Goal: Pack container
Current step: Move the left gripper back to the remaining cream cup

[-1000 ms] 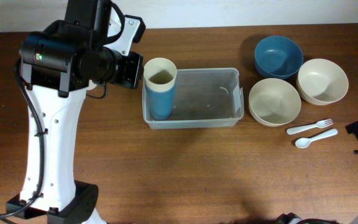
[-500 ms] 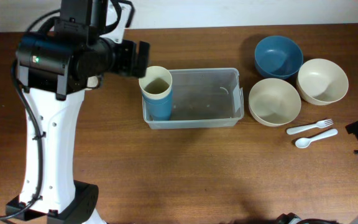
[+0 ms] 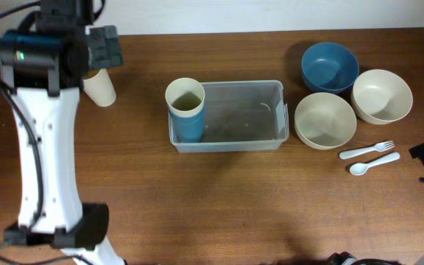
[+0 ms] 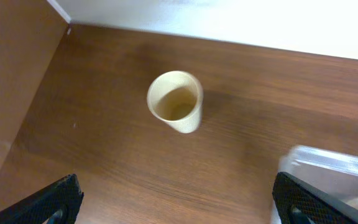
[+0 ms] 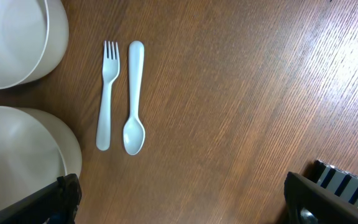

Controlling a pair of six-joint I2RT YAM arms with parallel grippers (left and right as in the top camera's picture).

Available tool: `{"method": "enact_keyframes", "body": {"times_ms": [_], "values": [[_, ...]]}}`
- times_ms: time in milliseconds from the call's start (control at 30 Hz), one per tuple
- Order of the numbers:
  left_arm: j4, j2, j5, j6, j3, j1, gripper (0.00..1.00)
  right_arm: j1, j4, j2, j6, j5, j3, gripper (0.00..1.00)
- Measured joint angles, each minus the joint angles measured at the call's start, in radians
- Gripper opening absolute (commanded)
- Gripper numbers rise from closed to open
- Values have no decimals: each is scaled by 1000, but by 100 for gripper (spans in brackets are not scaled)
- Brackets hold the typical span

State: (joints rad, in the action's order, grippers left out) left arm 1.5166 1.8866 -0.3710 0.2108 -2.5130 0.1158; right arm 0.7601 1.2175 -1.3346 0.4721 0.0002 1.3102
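Observation:
The clear plastic container [image 3: 245, 110] lies at the middle of the table. A blue cup with a cream inside [image 3: 185, 109] stands upright in its left end. A cream cup [image 3: 100, 87] stands on the wood to the far left. In the left wrist view that cream cup [image 4: 176, 101] is ahead of my open left gripper [image 4: 179, 202], which holds nothing, and a corner of the container [image 4: 331, 171] shows at the right. My right gripper [image 5: 182, 199] is open over bare wood, with a white fork [image 5: 107, 93] and a white spoon [image 5: 133, 99] ahead of it.
A blue bowl [image 3: 330, 66] and two cream bowls [image 3: 382, 96] [image 3: 324, 120] sit right of the container. The fork [image 3: 365, 150] and spoon [image 3: 374, 163] lie in front of them. The left arm's white column [image 3: 46, 169] stands at the left.
My left gripper opened and let go of the blue cup, which stays in the container. The left arm then swung left and back, ending over the cream cup. The right arm has not moved.

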Motion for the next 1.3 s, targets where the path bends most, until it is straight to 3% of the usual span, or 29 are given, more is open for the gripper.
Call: {"method": "enact_keyframes", "body": {"times_ms": [267,467,933,1300], "values": [[-42,213,56,15,0,-146,100,0,0,0,0,0,0,99],[-92,342,87,2,0,-168,100,0,0,0,0,0,0,99],[-148,378,286,-91,0,-164,100,0,0,0,0,0,0,99],[-145,389,316,-122,0,-164,100,0,0,0,0,0,0,99]]}}
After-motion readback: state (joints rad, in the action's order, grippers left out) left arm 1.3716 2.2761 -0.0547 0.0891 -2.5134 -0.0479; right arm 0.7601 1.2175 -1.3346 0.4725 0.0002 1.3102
